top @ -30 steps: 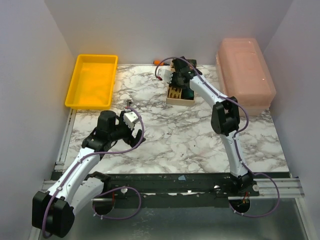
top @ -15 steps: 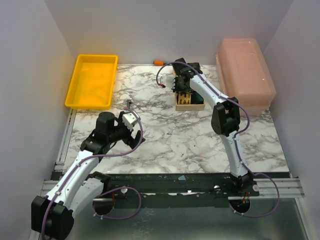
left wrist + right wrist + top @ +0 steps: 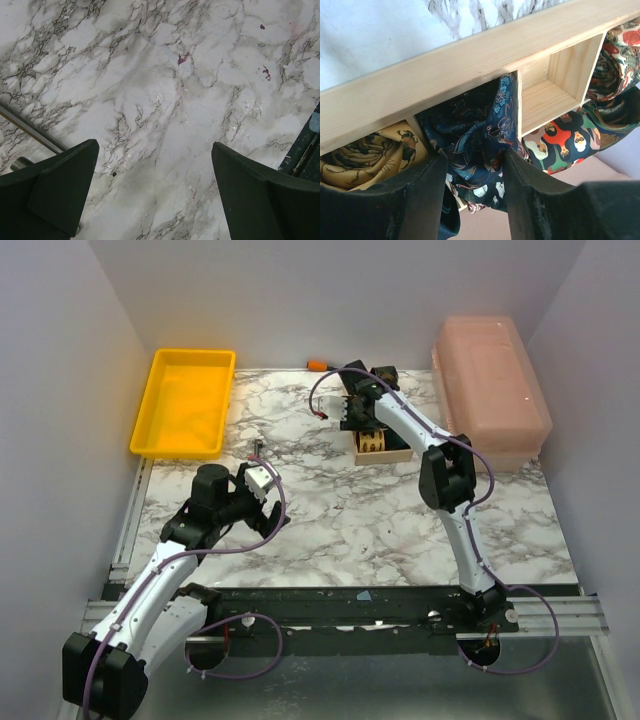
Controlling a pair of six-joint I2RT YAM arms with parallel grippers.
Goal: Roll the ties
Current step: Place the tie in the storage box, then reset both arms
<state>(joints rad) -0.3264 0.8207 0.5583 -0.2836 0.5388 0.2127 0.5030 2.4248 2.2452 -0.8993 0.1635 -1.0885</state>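
Note:
In the right wrist view, several rolled ties sit in a wooden box [image 3: 470, 65] with compartments. A dark floral tie [image 3: 470, 135] bulges out of the middle compartment. My right gripper [image 3: 472, 165] is open, its fingers standing on either side of that tie. A gold tie [image 3: 365, 155] fills the compartment to its left, and a tie with colourful figures [image 3: 565, 140] and a red floral tie [image 3: 620, 55] lie to the right. From above, the right gripper [image 3: 352, 412] hangs over the box [image 3: 385, 452]. My left gripper [image 3: 155, 150] is open over bare marble, nothing between its fingers.
A yellow tray [image 3: 185, 400] stands at the back left and a pink lidded bin [image 3: 490, 360] at the back right. A small metal tool [image 3: 258, 447] lies just beyond the left gripper [image 3: 262, 480], its rod [image 3: 30, 132] showing in the left wrist view. A small orange object [image 3: 317, 364] lies by the back wall.
The wooden box has shifted to the right and toward the arms along with the right gripper. The right gripper's jaws have spread apart from shut. The left arm has barely moved.

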